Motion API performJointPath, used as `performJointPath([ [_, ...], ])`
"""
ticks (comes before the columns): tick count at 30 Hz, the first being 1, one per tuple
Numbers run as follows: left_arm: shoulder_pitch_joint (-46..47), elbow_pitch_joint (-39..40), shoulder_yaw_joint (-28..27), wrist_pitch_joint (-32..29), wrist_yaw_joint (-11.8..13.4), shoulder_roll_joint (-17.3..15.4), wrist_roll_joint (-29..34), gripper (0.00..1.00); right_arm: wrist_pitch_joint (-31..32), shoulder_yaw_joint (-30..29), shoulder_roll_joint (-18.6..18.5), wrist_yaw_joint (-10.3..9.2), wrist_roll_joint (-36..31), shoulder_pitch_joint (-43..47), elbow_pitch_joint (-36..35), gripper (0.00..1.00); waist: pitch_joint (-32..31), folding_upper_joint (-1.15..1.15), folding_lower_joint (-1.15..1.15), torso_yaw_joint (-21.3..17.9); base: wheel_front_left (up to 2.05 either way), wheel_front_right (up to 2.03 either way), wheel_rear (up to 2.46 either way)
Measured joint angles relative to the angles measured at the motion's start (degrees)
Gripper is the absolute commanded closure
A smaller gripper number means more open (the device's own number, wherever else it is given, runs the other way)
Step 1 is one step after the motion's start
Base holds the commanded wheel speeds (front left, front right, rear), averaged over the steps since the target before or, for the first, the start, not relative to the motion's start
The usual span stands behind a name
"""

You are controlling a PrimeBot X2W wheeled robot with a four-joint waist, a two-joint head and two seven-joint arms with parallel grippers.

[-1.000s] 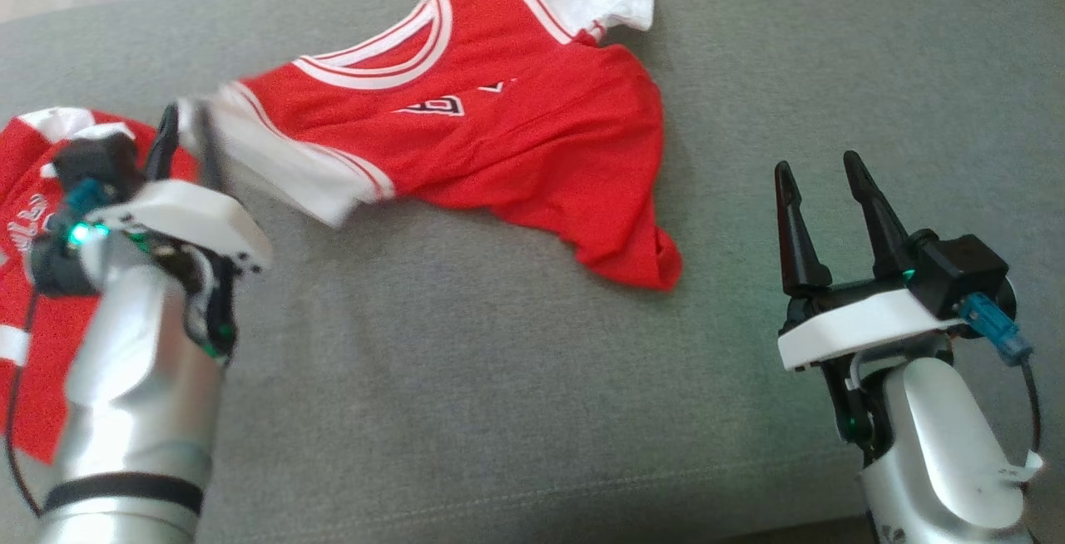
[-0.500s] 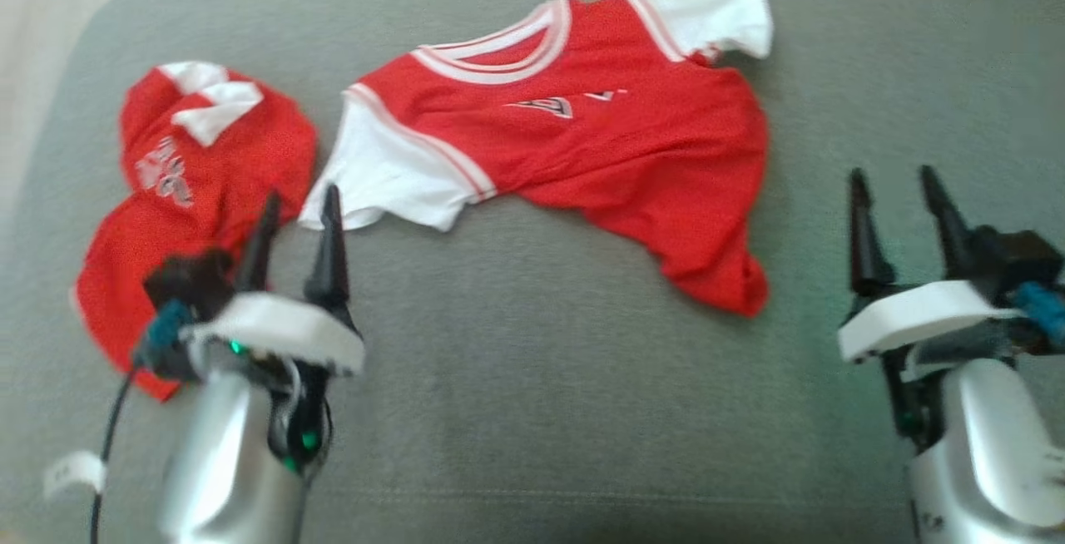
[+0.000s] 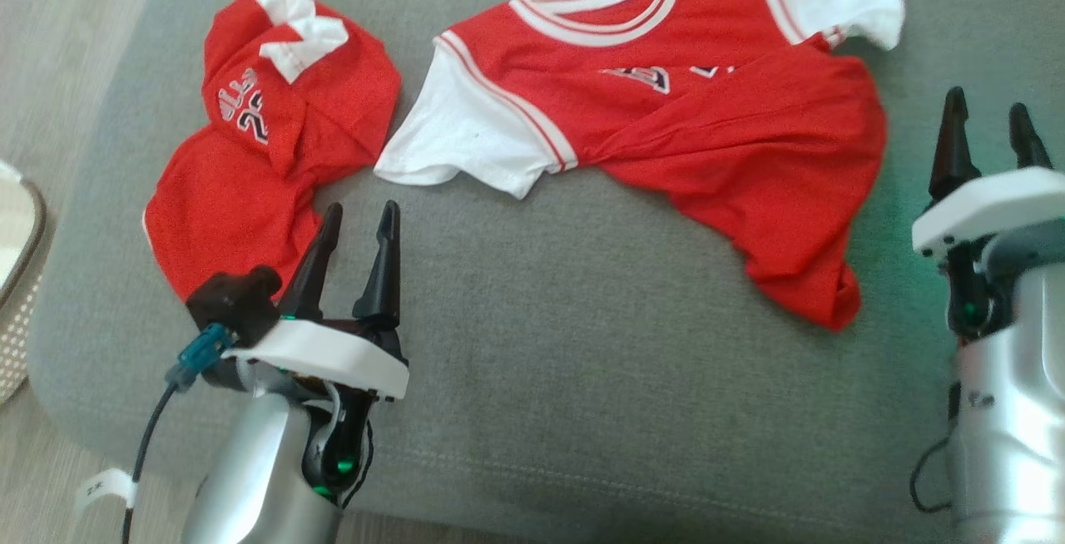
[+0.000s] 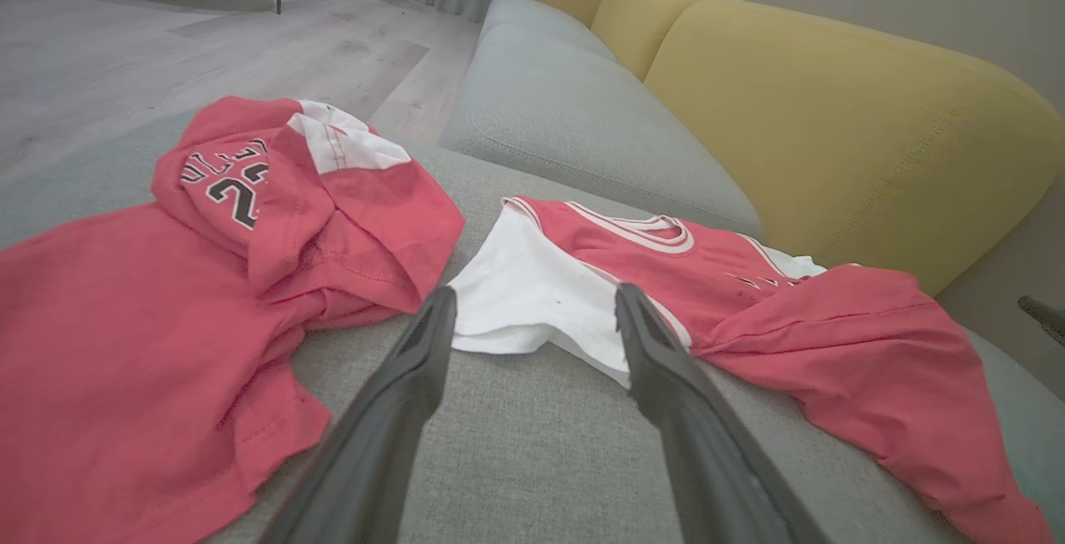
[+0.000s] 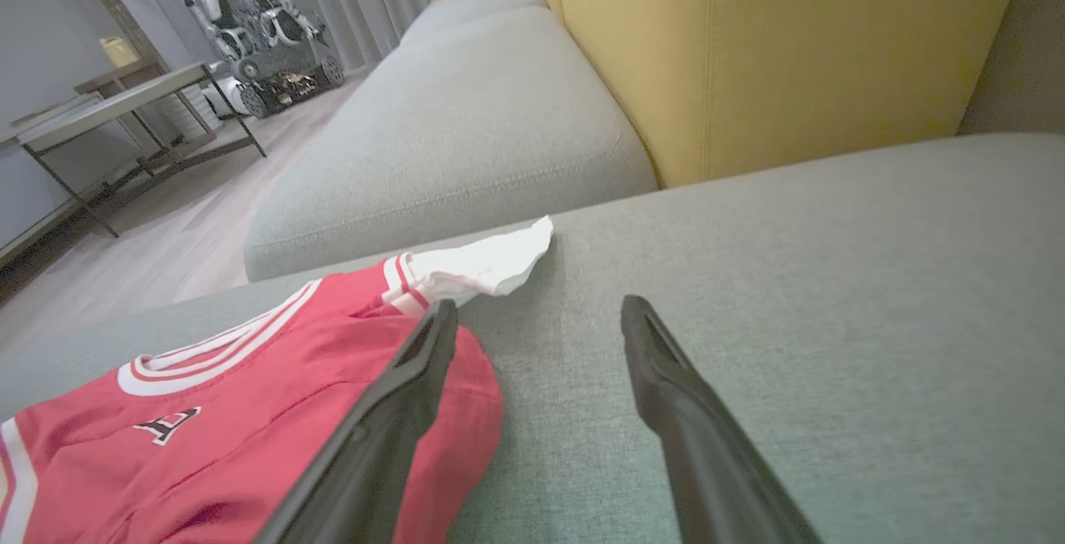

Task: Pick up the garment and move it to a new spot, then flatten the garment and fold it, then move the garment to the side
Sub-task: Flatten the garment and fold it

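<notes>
Head view: a red jersey [image 3: 707,120] with white sleeves lies front up on the grey cushion [image 3: 541,378], collar toward the far edge. Its lower hem is bunched into a point on the robot's right.
Near sleeve: the white sleeve [image 3: 466,136] on the robot's left lies flat on the cushion. 1 second ago it was close to the left gripper, but not pinched in it.
Left gripper [image 3: 359,215]: the 2 fingers stand spread wide with nothing between them, their tips near the sleeve but apart from it. 1 second ago they were partly open near that sleeve.
Right gripper [image 3: 986,107]: fingers spread and empty over bare cushion, just beside the jersey's right edge. They were spread the same way 1 second ago.
Second garment [image 3: 266,161]: red, crumpled, with a white patch and dark lettering. It lies left of the jersey, its edge just beside the near sleeve.
Left wrist view: the sleeve lies on the cushion beyond the fingertips, with a yellow backrest [image 4: 832,111] behind.
Right wrist view: the far sleeve [image 5: 491,265] lies ahead. 1 finger overlaps red cloth, but contact cannot be told.
Camera: the whole head picture has shifted since 1 second ago, and a pale perforated basket [image 3: 17,278] now shows at the left edge.
</notes>
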State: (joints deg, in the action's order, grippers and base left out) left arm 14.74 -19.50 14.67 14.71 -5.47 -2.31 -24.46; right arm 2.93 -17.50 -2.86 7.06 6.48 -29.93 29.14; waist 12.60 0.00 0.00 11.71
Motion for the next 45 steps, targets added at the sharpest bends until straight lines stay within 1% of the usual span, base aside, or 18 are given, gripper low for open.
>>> performJointPath([
  [3, 0.18, 0.08, 0.46, 0.0, 0.0, 0.01, -0.18, 0.0, 0.7, -1.0, -0.02, 0.0, -0.25, -3.16, 4.47, 0.0, 1.62, 0.0, 0.0, 0.88, 0.0, 0.0, 0.0],
  [9, 0.67, 0.07, 0.97, 0.0, -0.01, 0.01, -0.51, 0.0, 1.63, -0.9, -0.05, 0.0, -2.3, -7.28, 11.81, 0.0, 3.81, 0.0, 0.0, 2.4, 0.0, 0.0, 0.0],
  [15, 0.88, 0.02, 1.04, 0.0, -0.01, 0.01, -0.65, 0.0, 1.55, -1.33, -0.12, 0.0, -4.61, -8.38, 16.77, 0.0, 4.11, 0.0, 0.0, 2.92, 0.0, 0.0, 0.0],
  [20, 0.92, -0.01, 1.31, 0.0, 0.0, 0.01, -1.4, 0.0, 1.38, -0.82, -0.22, 0.0, -3.97, -10.36, 20.41, 0.0, 4.46, 0.0, 0.0, 3.04, 0.0, 0.0, 0.0],
  [21, 0.96, -0.04, 1.4, 0.0, 0.0, 0.01, -1.4, 0.0, 1.34, -0.69, -0.22, 0.0, -3.38, -10.85, 21.05, 0.53, 4.59, 0.0, 0.0, 3.06, 0.0, 0.0, 0.0],
  [22, 1.03, -0.11, 1.48, 0.0, 0.01, 0.01, -1.4, 0.0, 1.01, -0.58, -0.23, 0.0, -3.34, -11.22, 21.52, 1.0, 4.71, 0.0, 0.0, 3.07, 0.0, 0.0, 0.0],
  [26, 1.42, -0.27, 1.7, 0.0, 0.43, 0.02, -1.41, 0.0, 0.14, 0.25, -0.74, 0.0, -3.36, -11.96, 22.69, 1.0, 4.93, 0.0, 0.0, 3.15, 0.0, 0.0, 0.0],
  [31, 1.83, -0.92, 1.81, 0.0, 0.52, 0.03, -1.41, 0.0, -3.48, 2.1, -2.33, 0.0, -5.46, -11.95, 23.38, 1.0, 4.04, 0.0, 0.0, 2.87, 0.0, 0.0, 0.0],
  [36, 1.73, -1.36, 1.6, 0.0, 0.94, 0.04, -2.02, 0.0, -5.53, 4.69, -3.45, 0.0, -8.43, -11.71, 20.87, 1.0, 1.75, 0.0, 0.0, 1.84, 0.0, 0.0, 0.0],
  [40, 0.71, -1.45, 1.82, 0.0, 1.02, 0.03, -2.9, 0.0, -4.43, 7.13, -5.28, 0.0, -9.45, -11.79, 17.12, 1.0, -0.99, 0.0, 0.0, 0.65, 0.0, 0.0, 0.0],
  [43, -0.63, -1.47, 2.67, 0.0, 1.56, 0.01, -3.58, 0.0, -1.9, 9.33, -8.38, 0.0, -10.55, -12.78, 14.5, 1.0, -3.23, 0.0, 0.0, -0.17, 0.0, 0.0, 0.0],
  [45, -1.22, -1.46, 3.16, -0.01, 2.04, 0.02, -4.15, 0.0, -0.4, 10.51, -10.43, 0.0, -11.09, -15.01, 13.14, 1.0, -4.66, 0.0, 0.0, -0.63, 0.0, 0.0, 0.0],
])
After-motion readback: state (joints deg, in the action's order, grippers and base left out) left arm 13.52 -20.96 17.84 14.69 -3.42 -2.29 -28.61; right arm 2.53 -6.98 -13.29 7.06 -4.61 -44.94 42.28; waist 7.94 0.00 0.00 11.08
